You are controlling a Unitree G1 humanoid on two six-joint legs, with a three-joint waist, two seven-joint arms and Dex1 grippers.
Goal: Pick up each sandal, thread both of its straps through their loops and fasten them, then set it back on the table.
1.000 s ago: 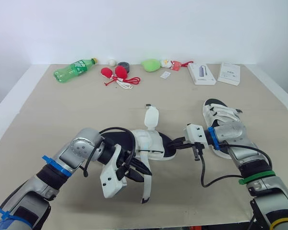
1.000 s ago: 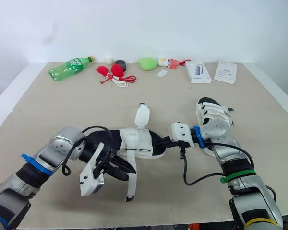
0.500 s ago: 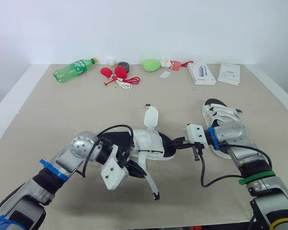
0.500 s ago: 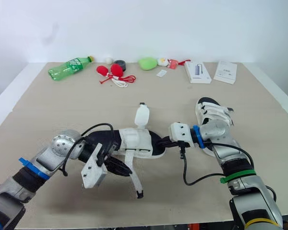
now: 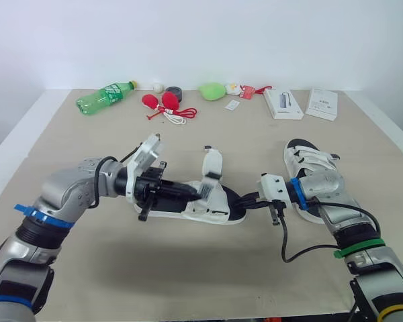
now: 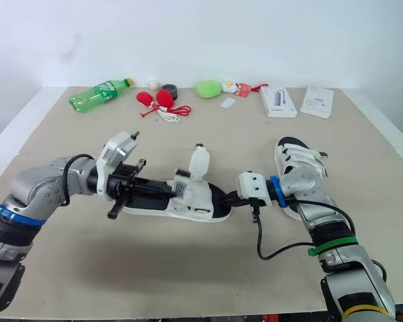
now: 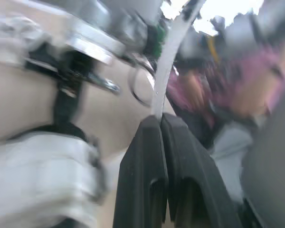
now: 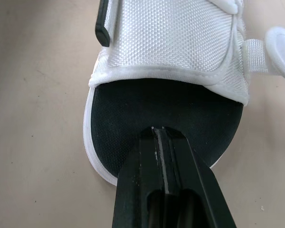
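Strap (image 7: 167, 59) pulled, sandal (image 5: 215, 209) pinned
From the sandal's left, the strap is pinched in the closed left gripper (image 5: 199, 192) for threading; the sandal's right end is clamped on the table (image 5: 188, 268) by the right gripper (image 5: 247, 200), against sliding

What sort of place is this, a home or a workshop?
Most likely a robotics lab or test room. A plain table stands against a bare white wall. Unrelated props such as a green bottle and two small boxes line its far edge, with two white sandals as work pieces.
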